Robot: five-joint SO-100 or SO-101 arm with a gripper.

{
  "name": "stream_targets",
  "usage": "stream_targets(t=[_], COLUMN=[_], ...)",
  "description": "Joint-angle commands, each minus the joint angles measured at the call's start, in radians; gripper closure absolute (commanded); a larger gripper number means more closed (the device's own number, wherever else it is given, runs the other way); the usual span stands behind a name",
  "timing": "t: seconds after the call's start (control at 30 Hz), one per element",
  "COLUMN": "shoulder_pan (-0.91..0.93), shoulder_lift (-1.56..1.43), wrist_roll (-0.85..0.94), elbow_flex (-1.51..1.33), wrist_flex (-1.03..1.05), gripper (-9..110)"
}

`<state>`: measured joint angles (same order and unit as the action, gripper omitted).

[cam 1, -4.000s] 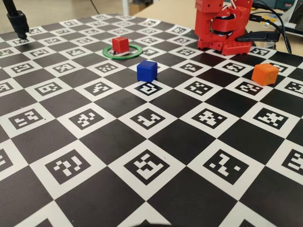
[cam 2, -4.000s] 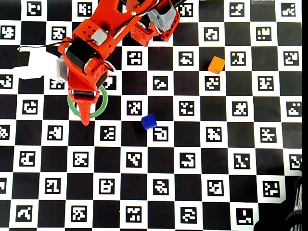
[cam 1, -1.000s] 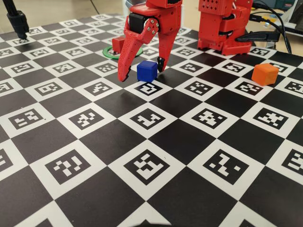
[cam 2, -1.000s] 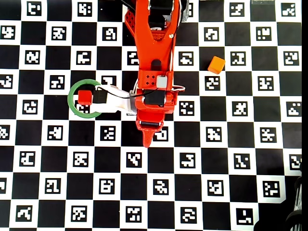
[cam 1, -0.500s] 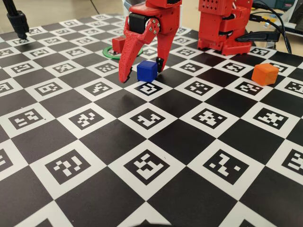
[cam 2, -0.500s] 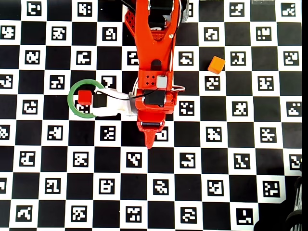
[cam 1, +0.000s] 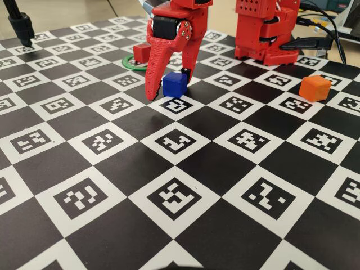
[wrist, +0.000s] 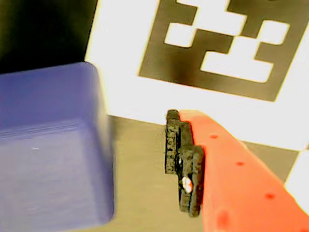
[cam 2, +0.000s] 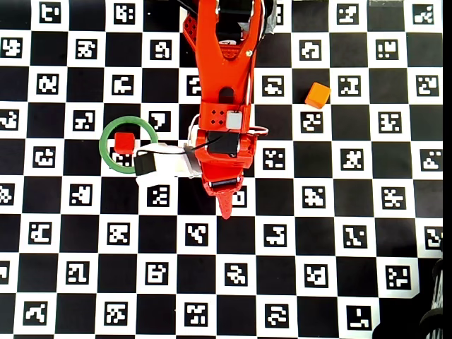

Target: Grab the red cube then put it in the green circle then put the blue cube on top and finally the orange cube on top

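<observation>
A red robot arm [cam 2: 224,85] is reaching down over a checkerboard table [cam 1: 185,225] printed with black-and-white marker squares, its gripper [cam 1: 169,87] lowered around the blue cube [cam 1: 174,84], which is sitting on the board between the two fingers. In the wrist view the jaws are standing apart: the blue cube [wrist: 50,150] is filling the left side of the picture while the padded red fingertip [wrist: 186,164] is waiting to its right with a clear strip of table showing between them, so the cube is straddled but not pinched. In the overhead view the arm is hiding the blue cube entirely. The red cube [cam 2: 124,143] is already lying inside the green circle [cam 2: 107,154], to the left of the arm in the overhead view and behind the gripper in the fixed view, where the red cube [cam 1: 142,54] is partly screened by the near finger and the green circle [cam 1: 130,64] is peeking out beside it. The orange cube [cam 1: 314,88] is resting alone on the board well off to the right in the fixed view, near the arm's base [cam 1: 264,34], and upper right of the arm in the overhead view [cam 2: 318,94].
</observation>
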<state>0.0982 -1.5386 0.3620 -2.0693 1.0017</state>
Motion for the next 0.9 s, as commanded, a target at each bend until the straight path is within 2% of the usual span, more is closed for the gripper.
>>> stream_targets(t=[0.0,0.37,0.87], shoulder_pan=[0.009,0.009,0.011], shoulder_lift=[-0.023,-0.025,-0.026], wrist_roll=[0.049,0.147,0.181], elbow_flex=[0.005,0.008,0.005], wrist_flex=[-0.009,-0.037,-0.049], gripper=[51,51,53])
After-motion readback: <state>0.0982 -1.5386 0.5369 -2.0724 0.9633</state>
